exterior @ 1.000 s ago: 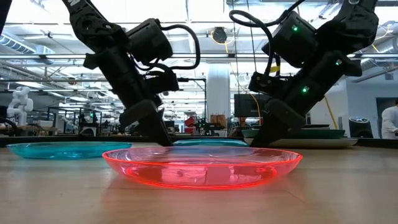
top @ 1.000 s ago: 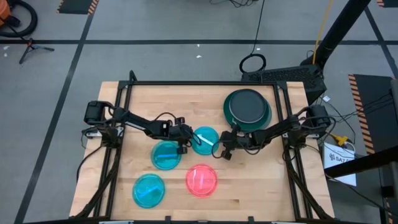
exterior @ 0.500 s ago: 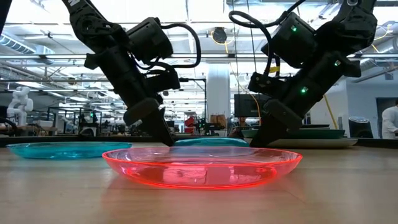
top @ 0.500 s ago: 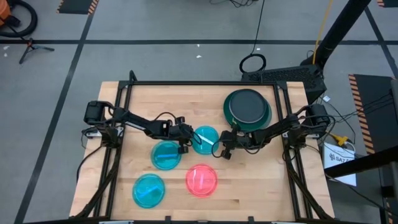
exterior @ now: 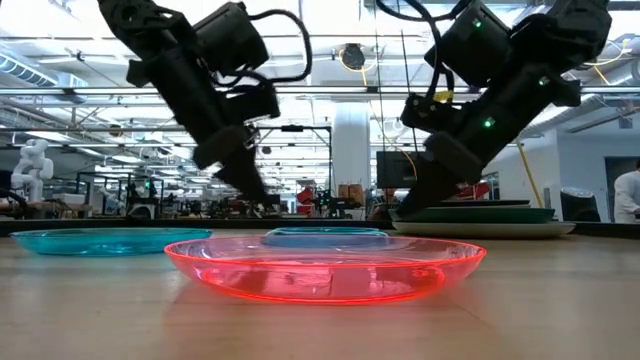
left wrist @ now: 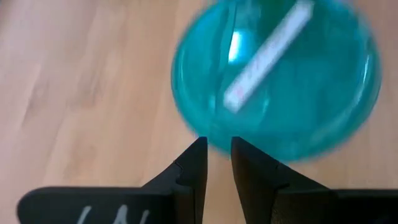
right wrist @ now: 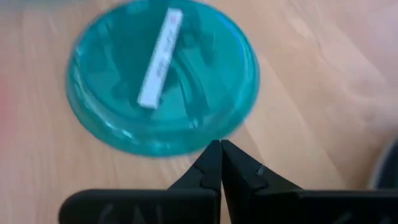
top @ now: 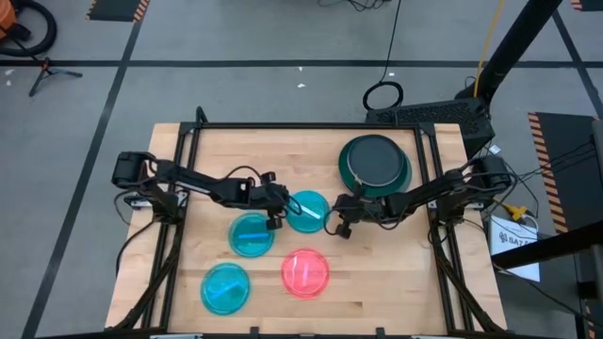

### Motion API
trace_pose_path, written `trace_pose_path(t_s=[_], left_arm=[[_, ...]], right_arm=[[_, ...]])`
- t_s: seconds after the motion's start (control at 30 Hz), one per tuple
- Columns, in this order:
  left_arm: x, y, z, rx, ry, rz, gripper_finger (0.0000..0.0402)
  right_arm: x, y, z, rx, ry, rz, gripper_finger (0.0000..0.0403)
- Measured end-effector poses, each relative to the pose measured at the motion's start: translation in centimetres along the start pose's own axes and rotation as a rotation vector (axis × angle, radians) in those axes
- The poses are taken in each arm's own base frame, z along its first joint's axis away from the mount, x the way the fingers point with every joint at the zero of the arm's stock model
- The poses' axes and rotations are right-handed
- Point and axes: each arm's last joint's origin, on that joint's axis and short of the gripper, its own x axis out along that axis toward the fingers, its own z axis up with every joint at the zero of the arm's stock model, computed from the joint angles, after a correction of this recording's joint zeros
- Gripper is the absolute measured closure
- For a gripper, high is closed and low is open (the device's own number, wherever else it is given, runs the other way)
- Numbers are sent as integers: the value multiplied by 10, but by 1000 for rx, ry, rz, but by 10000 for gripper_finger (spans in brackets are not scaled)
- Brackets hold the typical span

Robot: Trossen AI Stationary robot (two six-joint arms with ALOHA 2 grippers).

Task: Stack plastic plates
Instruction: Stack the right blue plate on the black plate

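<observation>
Plates of plastic are spread over the wooden desk [top: 217,151], and the one in play is a small round translucent cyan plate [top: 309,210] lying flat near the desk's middle. Both arms flank it: the left end effector [top: 280,213] sits just off its rim on the left-edge side, fingers parted by a narrow gap with nothing between them, lined up as if to slip over the rim. The right end effector [top: 335,226] hangs just off the opposite rim, fingers clenched together and empty, probably placed to brace or nudge the plate so it cannot slide away from the other arm.

A second translucent cyan plate [top: 252,234] lies beside it toward the near-left, a third cyan plate [top: 225,287] sits by the near-left corner, and a translucent red-pink plate [top: 305,273] rests at the near edge's middle. These stay single and unstacked.

Toward the far-right corner a stack has formed: a dark grey-black plate [top: 374,160] nested on a large dark green plate [top: 407,175], largest underneath so smaller ones seat inside.
</observation>
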Motion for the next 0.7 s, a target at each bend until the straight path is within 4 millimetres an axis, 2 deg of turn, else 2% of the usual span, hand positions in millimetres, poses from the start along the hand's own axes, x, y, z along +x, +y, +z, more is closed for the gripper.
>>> trace_pose_path(t_s=[0.27, 0.5, 0.7], left_arm=[[8, -2, -11, 30, 94, -12, 321], [23, -6, -13, 27, 87, -14, 321], [28, -7, -13, 4, 70, -14, 321]], right_arm=[[6, -1, -15, 13, 121, -1, 403], [20, 3, -13, 26, 58, 18, 403], [21, 3, -11, 24, 36, 27, 403]])
